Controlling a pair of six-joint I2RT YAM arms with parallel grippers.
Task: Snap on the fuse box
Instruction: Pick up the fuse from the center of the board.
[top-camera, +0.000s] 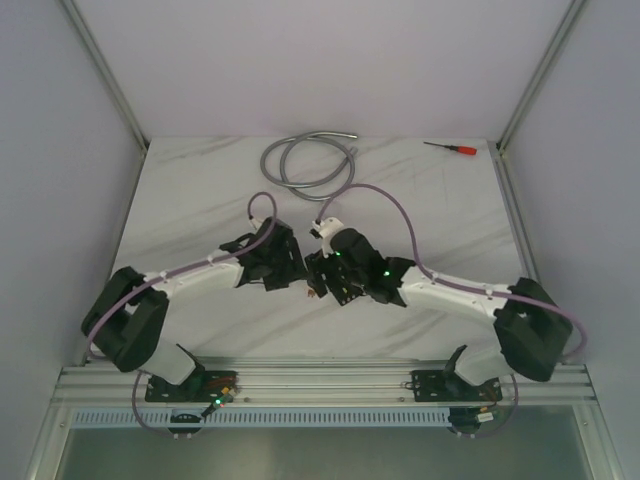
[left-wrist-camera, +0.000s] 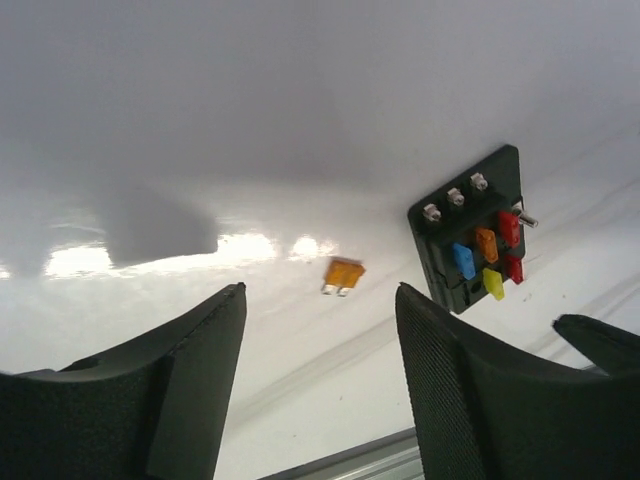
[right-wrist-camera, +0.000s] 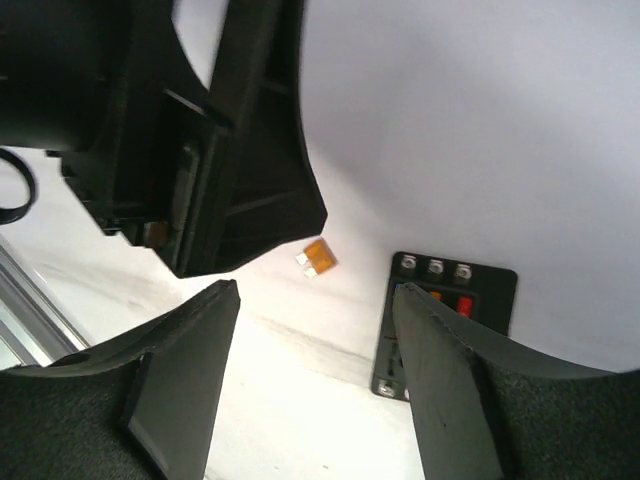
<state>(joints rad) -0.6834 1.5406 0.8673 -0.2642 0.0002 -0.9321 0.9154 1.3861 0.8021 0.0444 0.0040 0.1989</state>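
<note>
Left claw (left-wrist-camera: 320, 300), right claw (right-wrist-camera: 312, 295) agape, empty; fuse box (left-wrist-camera: 470, 232) unobstructed from left wrist only.

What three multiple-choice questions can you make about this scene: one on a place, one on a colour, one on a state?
1. Where does the loose fuse lie?
A. inside the fuse box
B. clamped in a gripper
C. on the table, apart from the fuse box

2. What colour is the loose fuse?
A. orange
B. green
C. white

3. How is the left gripper?
A. shut on the fuse box
B. open, holding nothing
C. shut on the loose fuse

Key:
1 C: bare table shows between the fuse and the box.
2 A: both wrist views show it orange.
3 B: its jaws stand wide apart and touch nothing.
</note>
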